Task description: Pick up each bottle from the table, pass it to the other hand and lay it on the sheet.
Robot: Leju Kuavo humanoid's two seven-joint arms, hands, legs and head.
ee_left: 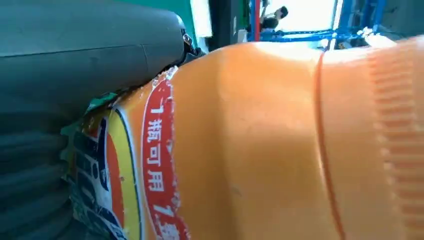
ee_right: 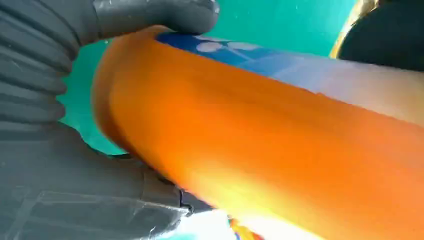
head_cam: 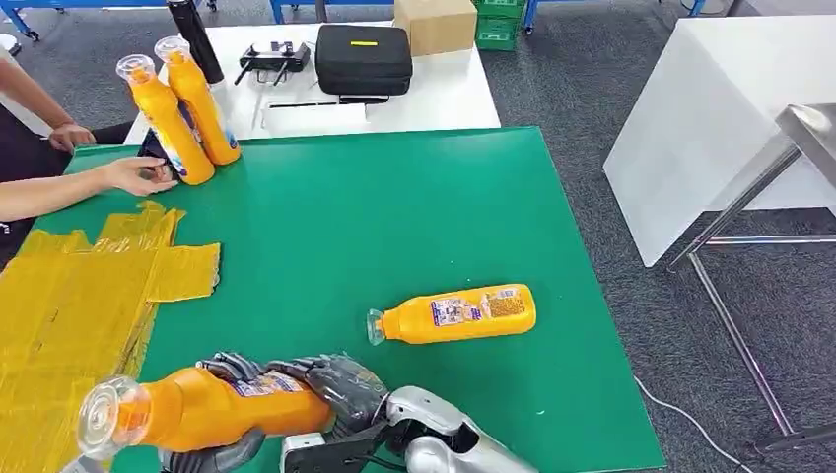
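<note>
Held orange bottle (ee_left: 260, 150): label in left wrist view carries white Chinese characters on red band, readable "1瓶可用", then second "1" before label runs out of picture. Same bottle's label (head_cam: 264, 386) in head view: print too small to read. Lying bottle (head_cam: 455, 314) on green mat: label has blue-white patch and dotted block, illegible. Two upright bottles (head_cam: 184, 108): labels illegible.

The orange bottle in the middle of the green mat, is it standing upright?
No, the orange bottle lies on its side on the green mat, its clear cap pointing toward the yellow sheet.
</note>
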